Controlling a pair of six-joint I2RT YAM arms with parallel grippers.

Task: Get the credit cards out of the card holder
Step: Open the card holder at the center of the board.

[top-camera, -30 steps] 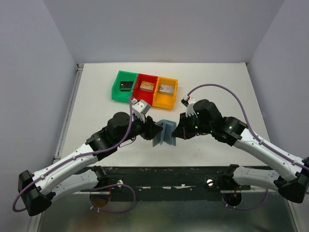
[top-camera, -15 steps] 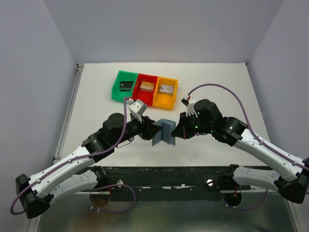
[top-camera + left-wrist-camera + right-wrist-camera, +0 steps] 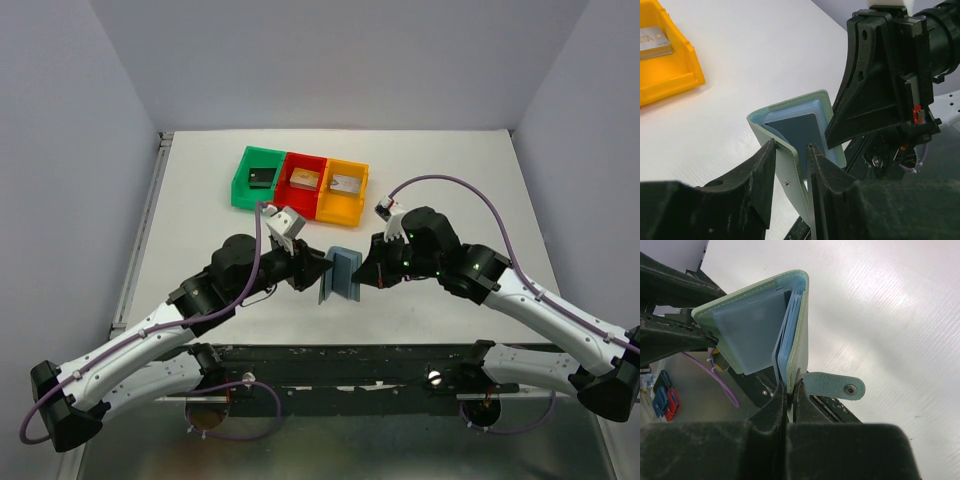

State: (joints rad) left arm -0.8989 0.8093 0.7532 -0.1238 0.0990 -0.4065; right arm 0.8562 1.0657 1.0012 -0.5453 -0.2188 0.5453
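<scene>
The card holder (image 3: 341, 274) is upright and open over the worktop (image 3: 450, 180), at 6 o'clock from the orange bin (image 3: 341, 211); the right pincer (image 3: 788, 390) is clamped on its tabbed cover; the left pincer (image 3: 790, 148) straddles the other cover, jaws apart.

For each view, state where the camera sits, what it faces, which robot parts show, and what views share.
Top external: above, behind the bases, looking down on both arms and card holder.
Left wrist: looks past left gripper at right gripper.
Right wrist: looks past right gripper at left gripper.
All share the card holder.
</scene>
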